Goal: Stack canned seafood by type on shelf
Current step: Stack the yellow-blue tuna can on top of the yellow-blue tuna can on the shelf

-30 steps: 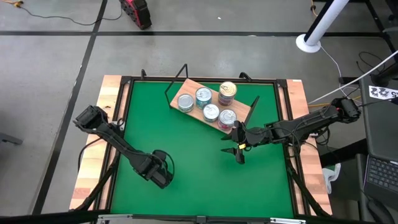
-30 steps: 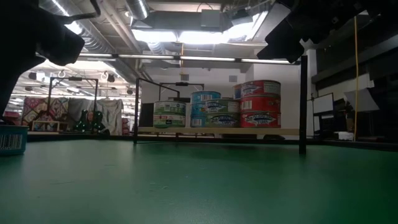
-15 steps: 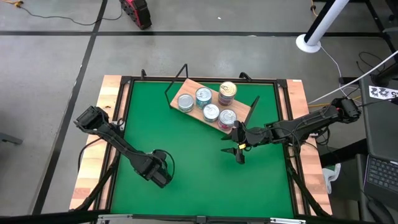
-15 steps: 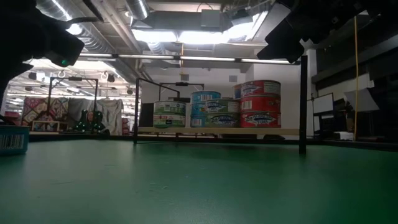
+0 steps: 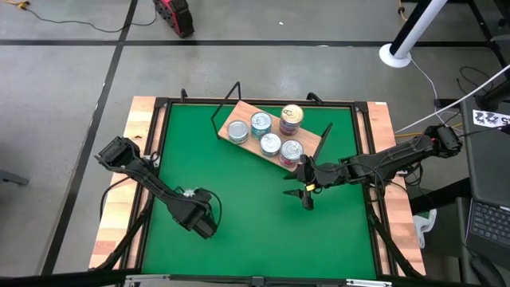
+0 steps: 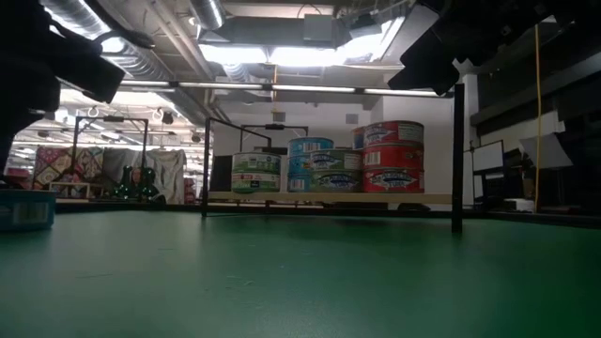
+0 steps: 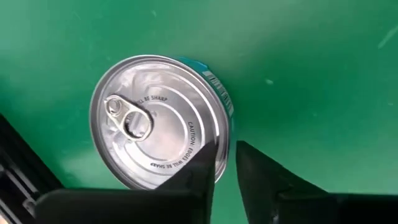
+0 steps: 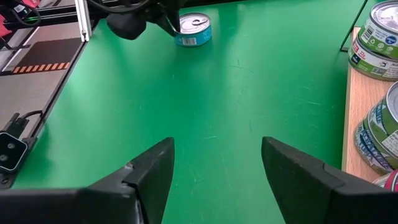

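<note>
A tin of canned seafood (image 7: pixel 158 118) with a silver pull-ring lid and a teal side stands on the green mat at the near left. My left gripper (image 7: pixel 225 177) points down over it and is still closing on its edge. The gripper (image 5: pixel 205 223) hides this tin in the high view. The wooden shelf (image 5: pixel 307 142) stands slantwise at the far middle and holds several tins (image 5: pixel 270 143), one gold-topped (image 5: pixel 292 114). The low view shows them as green (image 6: pixel 256 173), teal (image 6: pixel 324 169) and red (image 6: pixel 388 156) stacks. My right gripper (image 8: pixel 214 174) hangs open just in front of the shelf, holding nothing. My left gripper is closing on the tin's rim and side wall (image 7: pixel 227 134) between its two fingers. One finger (image 7: pixel 199 177) lies over the lid and the other (image 7: pixel 264 177) is outside the wall. The fingers come from above, pointing down. The tin stands upright on the mat.
A black frame and wooden boards (image 5: pixel 143 143) border the mat. The shelf's black wire supports (image 5: pixel 227 100) rise at its ends. Green mat lies free in the middle (image 5: pixel 255 207) between the two arms. The right arm (image 5: pixel 382 159) reaches in from the right edge.
My left gripper has tipped and rolled a little above the tin without travelling far. In the low view the tin at the left edge has turned or shifted, and its barcode no longer shows.
</note>
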